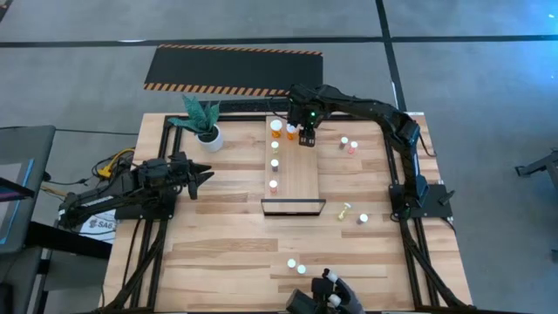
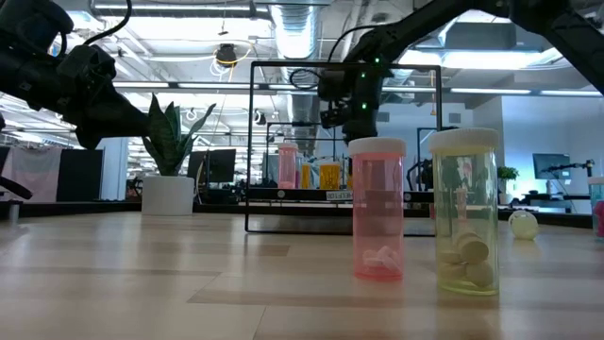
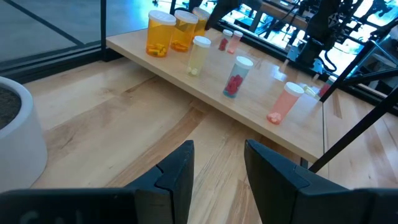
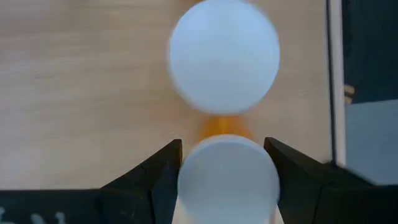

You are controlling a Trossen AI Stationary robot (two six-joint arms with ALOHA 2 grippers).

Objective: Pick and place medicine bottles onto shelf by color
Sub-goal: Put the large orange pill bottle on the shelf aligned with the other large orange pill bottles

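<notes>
Orange bottle (image 4: 227, 177) sits clamped between your right gripper's (image 4: 227, 163) fingers, over the far end of the shelf (image 1: 301, 174), just beside another orange one (image 4: 224, 56); lower it straight and upright without nudging that neighbour; your left gripper (image 3: 217, 168) waits with fingers apart, holding nothing, near the plant pot (image 1: 210, 137).

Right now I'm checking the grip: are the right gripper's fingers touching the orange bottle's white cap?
Touching. The right wrist view shows the right gripper with both fingers pressed against the cap of the orange bottle, no gap either side.
</notes>
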